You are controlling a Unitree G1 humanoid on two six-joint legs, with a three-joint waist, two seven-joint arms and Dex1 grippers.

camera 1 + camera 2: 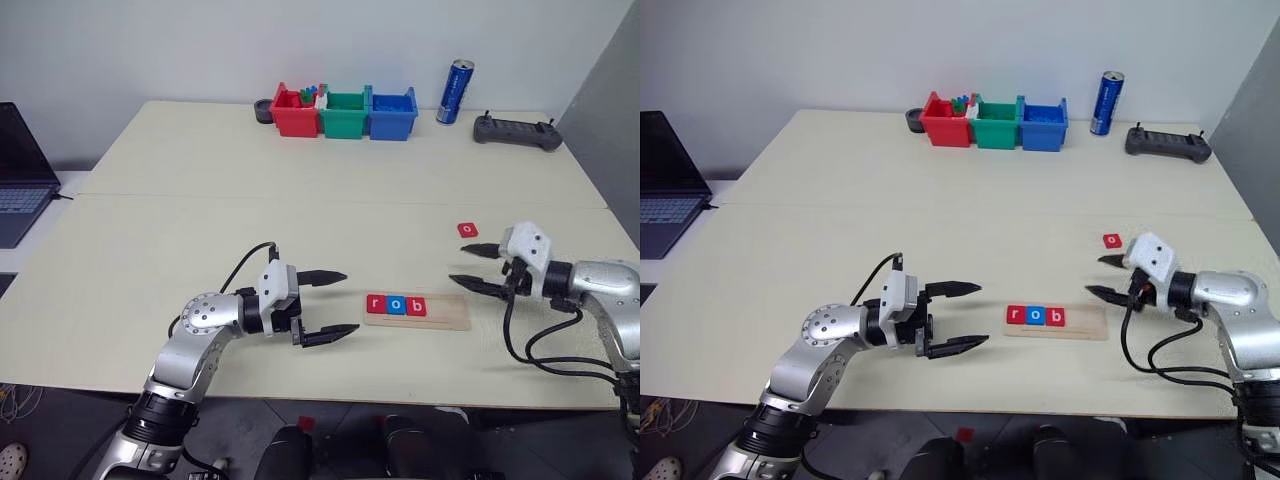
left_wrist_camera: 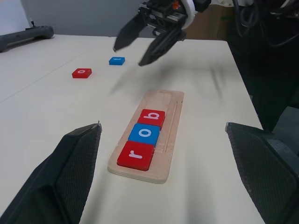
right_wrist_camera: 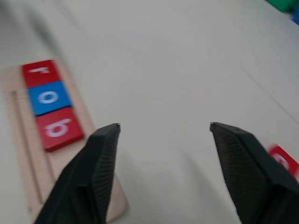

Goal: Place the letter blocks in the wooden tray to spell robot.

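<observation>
The wooden tray (image 1: 448,316) lies near the table's front edge. In its left part sit three letter blocks in a row: a red "r" (image 1: 376,304), a blue "o" (image 1: 396,305) and a red "b" (image 1: 416,306). A loose red "o" block (image 1: 468,230) lies behind and to the right of the tray. A loose blue block (image 2: 117,60) lies near that red one (image 2: 81,73). My left gripper (image 1: 350,301) is open just left of the tray, empty. My right gripper (image 1: 458,263) hovers open and empty off the tray's right end, near the loose red block (image 3: 282,158).
Red (image 1: 296,112), green (image 1: 345,113) and blue (image 1: 392,113) bins stand at the table's far edge. A blue can (image 1: 455,92) and a dark controller (image 1: 517,131) are to their right. A laptop (image 1: 20,170) sits at the far left.
</observation>
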